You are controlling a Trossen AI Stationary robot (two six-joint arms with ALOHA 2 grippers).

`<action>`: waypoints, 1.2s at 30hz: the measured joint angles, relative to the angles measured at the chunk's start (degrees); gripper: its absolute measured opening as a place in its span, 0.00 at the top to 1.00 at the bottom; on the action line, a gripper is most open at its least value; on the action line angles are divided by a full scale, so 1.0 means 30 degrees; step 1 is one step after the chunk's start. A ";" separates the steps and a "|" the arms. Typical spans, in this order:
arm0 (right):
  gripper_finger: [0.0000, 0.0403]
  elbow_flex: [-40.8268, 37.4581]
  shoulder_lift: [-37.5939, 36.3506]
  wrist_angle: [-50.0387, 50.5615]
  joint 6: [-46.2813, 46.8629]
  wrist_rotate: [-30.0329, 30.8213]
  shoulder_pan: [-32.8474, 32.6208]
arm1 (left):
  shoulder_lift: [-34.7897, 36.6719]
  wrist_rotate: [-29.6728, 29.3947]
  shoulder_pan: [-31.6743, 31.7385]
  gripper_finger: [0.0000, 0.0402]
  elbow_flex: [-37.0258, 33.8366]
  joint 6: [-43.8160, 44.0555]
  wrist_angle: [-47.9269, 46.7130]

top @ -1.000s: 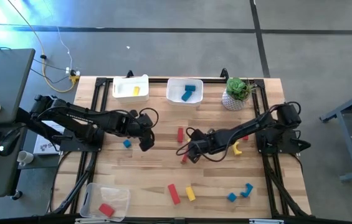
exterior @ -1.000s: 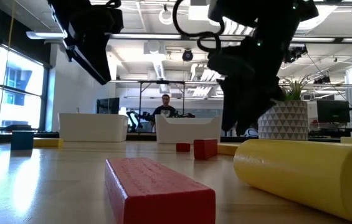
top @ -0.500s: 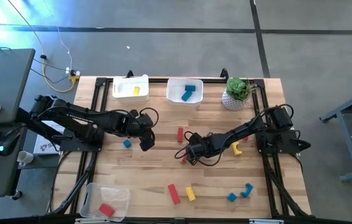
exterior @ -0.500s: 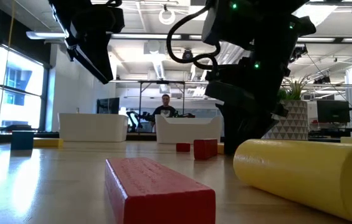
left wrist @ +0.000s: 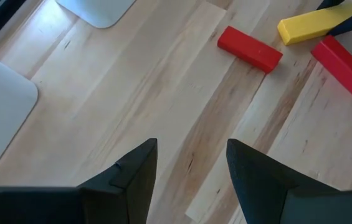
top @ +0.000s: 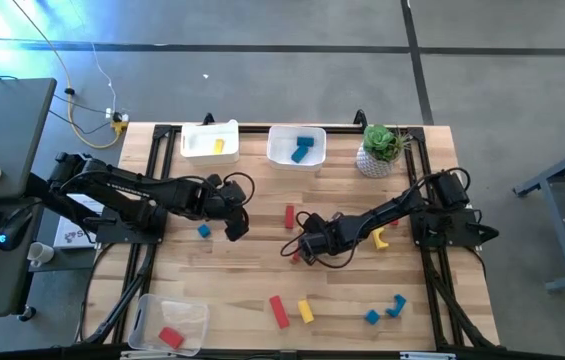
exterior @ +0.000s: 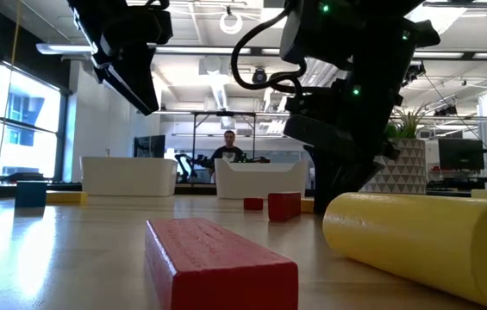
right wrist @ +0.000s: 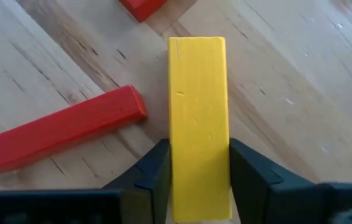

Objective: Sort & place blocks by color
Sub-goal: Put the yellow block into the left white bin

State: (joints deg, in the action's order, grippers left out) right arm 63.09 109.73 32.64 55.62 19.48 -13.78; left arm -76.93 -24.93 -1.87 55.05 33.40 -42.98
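Yellow block (right wrist: 197, 124) sits pinched between the right end effector (right wrist: 197, 180); left end effector (left wrist: 191, 168) hovers spread.

Overhead and tabletop-level views, both apparently sharing the red bar (top: 278, 311), plus close wrist views.

A yellow bar (right wrist: 197, 124) is seen between the dark fingers of the right pincer (right wrist: 199, 186), with a red bar (right wrist: 57, 134) beside it on the pale, streak-grained wooden desk (right wrist: 300, 112). White bins (top: 209, 141) are shown holding yellow and blue pieces. The plant (top: 381, 141) is green, in a white patterned pot.
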 joint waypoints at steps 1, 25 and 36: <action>0.73 0.0000 0.0000 0.0007 -0.0041 0.0008 0.0000 | 0.0000 0.0000 0.0000 0.55 0.0000 -0.0043 0.0000; 0.75 -0.0162 -0.1251 0.1218 -0.1404 -0.0300 0.0099 | 0.0000 0.0656 0.1386 0.55 0.0000 0.1306 0.2129; 0.75 -0.0115 -0.2758 0.0878 -0.4722 0.1105 0.0350 | 0.0007 0.4161 0.3808 0.55 0.0000 0.2908 0.3382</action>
State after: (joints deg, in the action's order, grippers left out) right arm 62.74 101.46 35.27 41.45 22.80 -12.73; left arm -76.90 -12.44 9.55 55.05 42.13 -32.84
